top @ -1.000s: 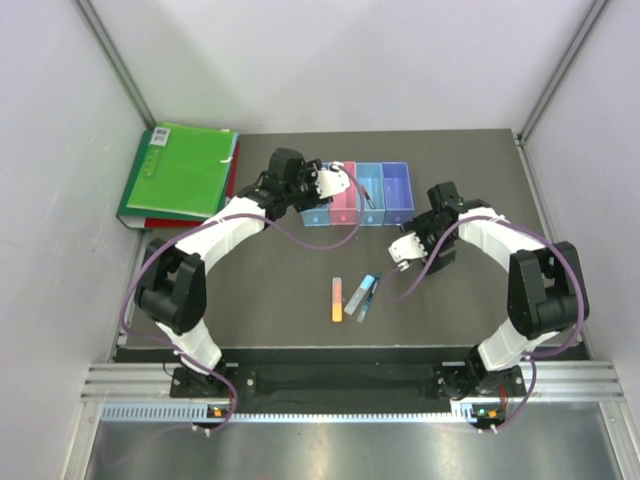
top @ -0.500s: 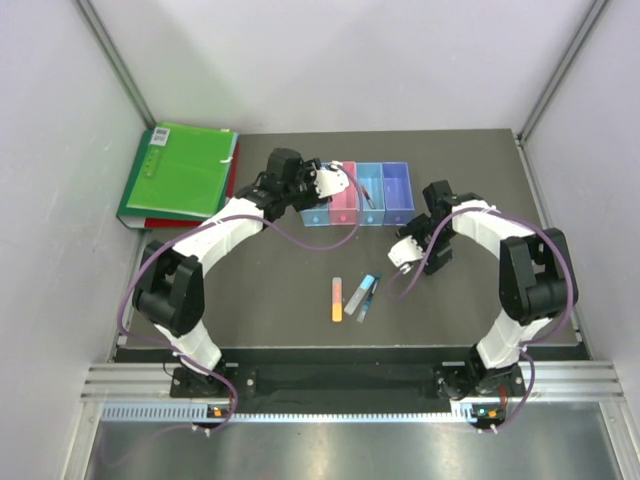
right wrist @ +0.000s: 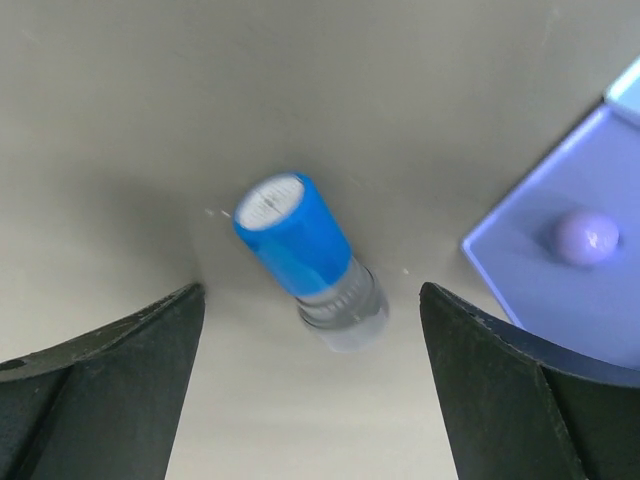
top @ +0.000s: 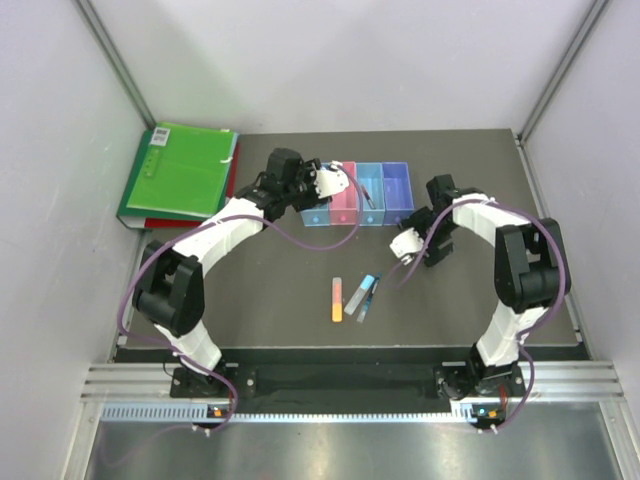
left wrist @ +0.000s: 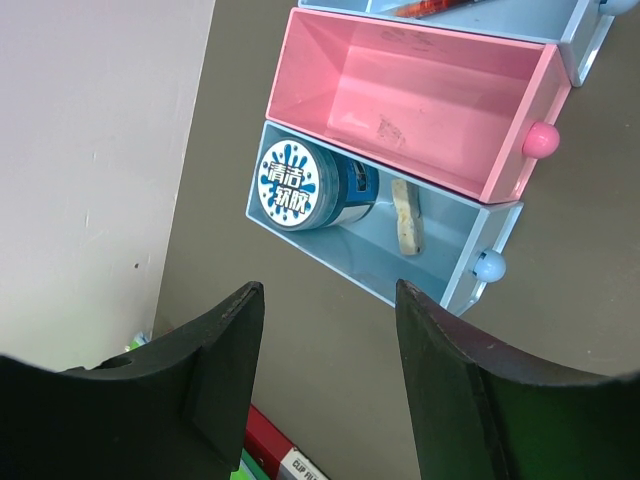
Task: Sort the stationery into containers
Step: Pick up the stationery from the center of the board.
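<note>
The containers (top: 357,193) form a row of joined bins at the back. In the left wrist view the end light blue bin (left wrist: 455,255) holds the round blue tub (left wrist: 300,187) and a small beige piece (left wrist: 405,217). The pink bin (left wrist: 420,105) beside it is bare. A red pen (left wrist: 440,8) shows in the bin beyond. My left gripper (left wrist: 328,320) hangs open and empty short of these bins. My right gripper (right wrist: 312,300) is open low over the table, its fingers either side of a tiny blue-capped piece (right wrist: 305,255) lying beside the purple bin (right wrist: 570,250).
An orange-pink flat stick (top: 337,298), a grey flat stick (top: 354,294) and a thin blue pen (top: 368,297) lie together mid-table, nearer than the bins. A big green folder (top: 180,172) on a red one sits at the back left. The right gripper (top: 406,244) hides the capped piece from above.
The right arm has drawn in toward the bins, carrying its open gripper a little left and farther back. The left arm has not moved.
</note>
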`<state>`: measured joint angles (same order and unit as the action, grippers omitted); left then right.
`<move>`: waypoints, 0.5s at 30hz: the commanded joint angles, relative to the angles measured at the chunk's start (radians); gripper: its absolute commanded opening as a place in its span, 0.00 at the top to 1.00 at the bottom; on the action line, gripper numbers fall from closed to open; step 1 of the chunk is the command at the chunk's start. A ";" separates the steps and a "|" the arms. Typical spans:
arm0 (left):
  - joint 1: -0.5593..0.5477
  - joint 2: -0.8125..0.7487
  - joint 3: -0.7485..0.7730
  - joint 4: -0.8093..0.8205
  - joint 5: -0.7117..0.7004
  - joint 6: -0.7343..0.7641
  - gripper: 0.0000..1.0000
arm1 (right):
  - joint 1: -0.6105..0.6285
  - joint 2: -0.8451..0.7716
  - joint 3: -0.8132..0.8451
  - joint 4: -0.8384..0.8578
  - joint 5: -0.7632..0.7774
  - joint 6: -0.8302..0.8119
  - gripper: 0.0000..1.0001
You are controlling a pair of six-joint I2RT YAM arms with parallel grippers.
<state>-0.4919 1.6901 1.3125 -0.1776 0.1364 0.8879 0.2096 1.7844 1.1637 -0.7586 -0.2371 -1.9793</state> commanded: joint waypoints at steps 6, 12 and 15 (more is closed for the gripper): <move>0.004 -0.020 0.031 0.023 -0.008 -0.023 0.39 | -0.036 0.036 0.036 0.036 -0.041 -0.118 0.11; 0.004 -0.012 0.034 0.026 -0.011 -0.021 0.39 | -0.038 0.043 0.034 0.028 -0.041 -0.156 0.20; 0.006 -0.007 0.039 0.029 -0.011 -0.021 0.39 | -0.038 0.041 0.030 0.028 -0.042 -0.174 0.24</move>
<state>-0.4919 1.6913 1.3125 -0.1795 0.1329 0.8833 0.1787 1.8019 1.1751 -0.7235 -0.2375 -1.9820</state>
